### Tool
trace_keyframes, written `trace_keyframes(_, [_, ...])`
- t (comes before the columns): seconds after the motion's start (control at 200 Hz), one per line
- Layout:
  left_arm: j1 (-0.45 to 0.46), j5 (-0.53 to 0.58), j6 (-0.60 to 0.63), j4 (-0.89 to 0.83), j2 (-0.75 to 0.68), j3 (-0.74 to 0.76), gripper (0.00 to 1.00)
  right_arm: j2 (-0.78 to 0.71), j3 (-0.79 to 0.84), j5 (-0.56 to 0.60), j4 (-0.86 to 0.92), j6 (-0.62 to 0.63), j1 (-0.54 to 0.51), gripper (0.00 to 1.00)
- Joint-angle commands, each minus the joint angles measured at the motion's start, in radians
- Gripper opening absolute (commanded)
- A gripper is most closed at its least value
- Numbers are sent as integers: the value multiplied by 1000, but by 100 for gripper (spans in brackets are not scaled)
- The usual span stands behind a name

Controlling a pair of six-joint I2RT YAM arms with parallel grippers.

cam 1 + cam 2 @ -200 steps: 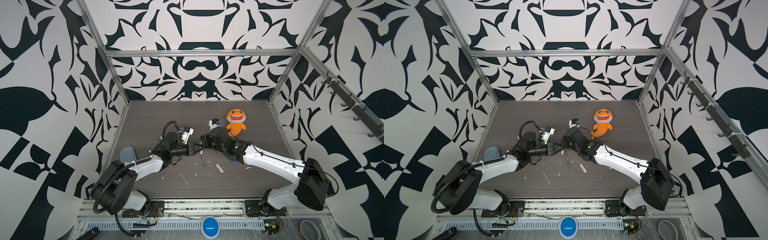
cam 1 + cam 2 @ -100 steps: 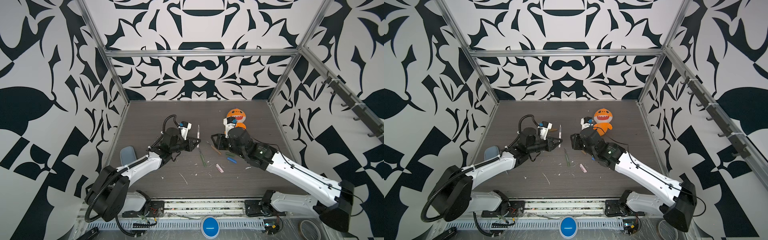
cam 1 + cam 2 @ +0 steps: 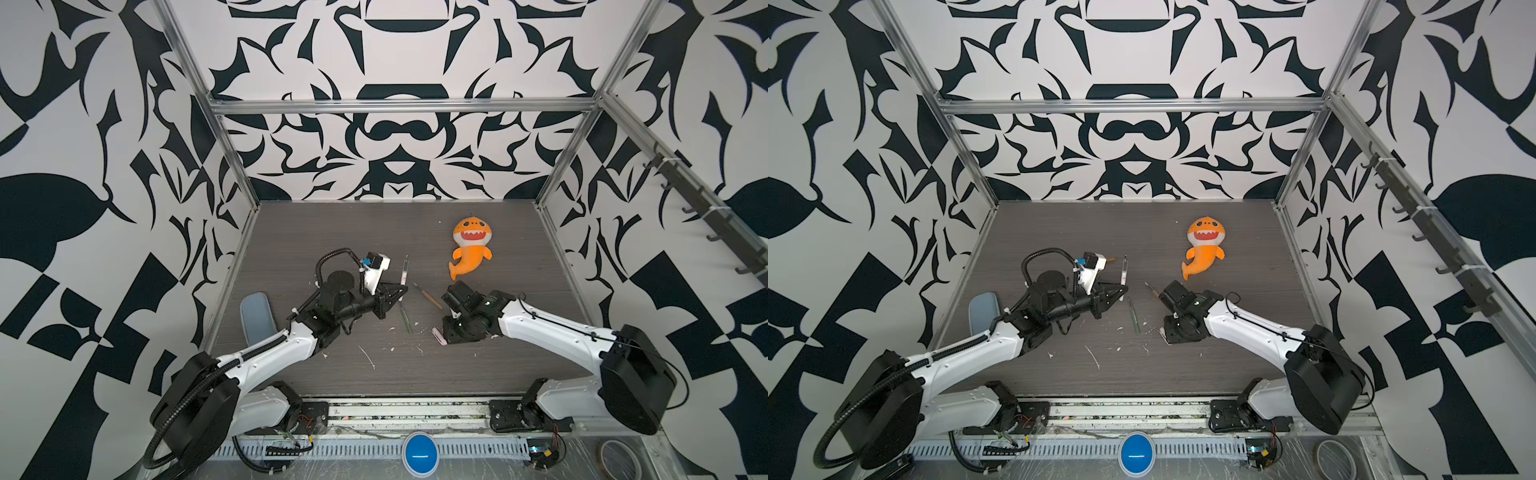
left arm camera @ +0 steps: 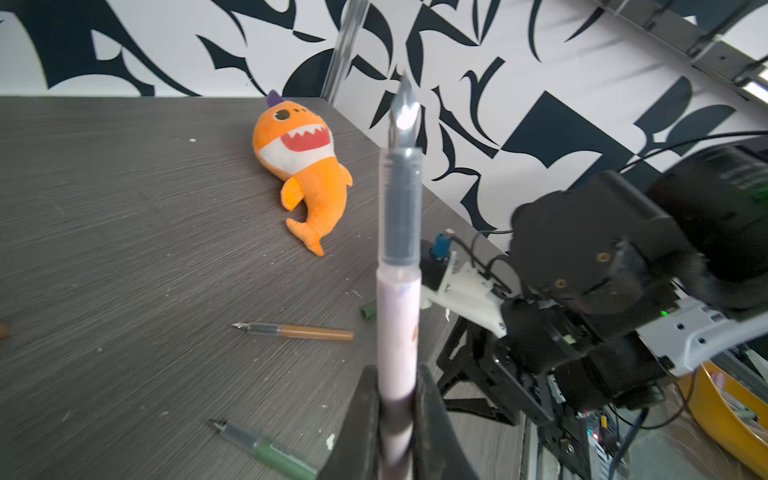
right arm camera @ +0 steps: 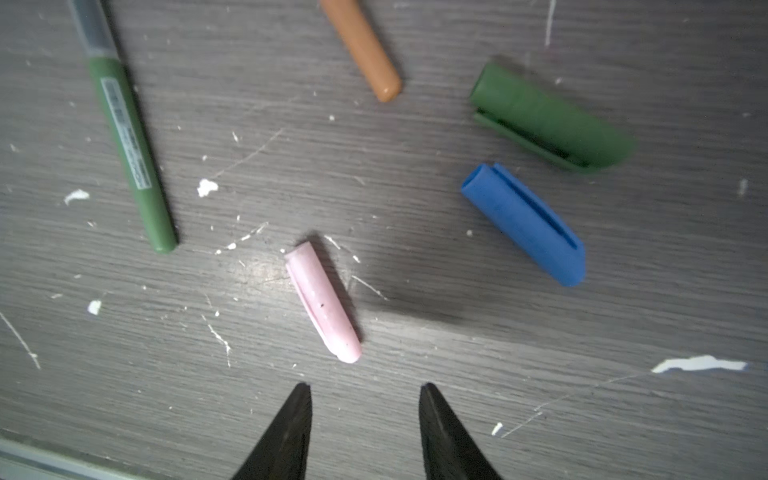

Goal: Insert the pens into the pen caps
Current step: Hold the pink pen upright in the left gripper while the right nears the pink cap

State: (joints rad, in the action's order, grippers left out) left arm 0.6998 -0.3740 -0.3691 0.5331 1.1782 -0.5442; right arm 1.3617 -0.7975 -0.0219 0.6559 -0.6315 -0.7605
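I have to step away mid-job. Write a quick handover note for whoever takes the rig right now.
Left end effector: shut on the pink pen, nib up, uncapped.
Right end effector: open, empty, pointing down at the pink cap.
Lying loose: green pen, orange-brown pen, green cap, blue cap.
Done: no pen seen capped.
Left: pick up the pink cap and fit it on the pink pen, then cap the others.

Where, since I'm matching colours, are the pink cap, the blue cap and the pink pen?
pink cap (image 5: 322, 301): right wrist view, middle of its body.
blue cap (image 5: 525, 224): right wrist view, middle of its body.
pink pen (image 4: 398, 328): left wrist view, on its pink barrel.
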Motion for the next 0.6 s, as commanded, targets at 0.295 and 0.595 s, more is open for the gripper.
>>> trace_keyframes(0.295, [17,47,-31,88,-136,119,0,89,-6,14,-4,33,-50,48])
trace_keyframes(0.595, [17,57,-39,40,-202,141,0,166,-19,66,-18,49,-33,46])
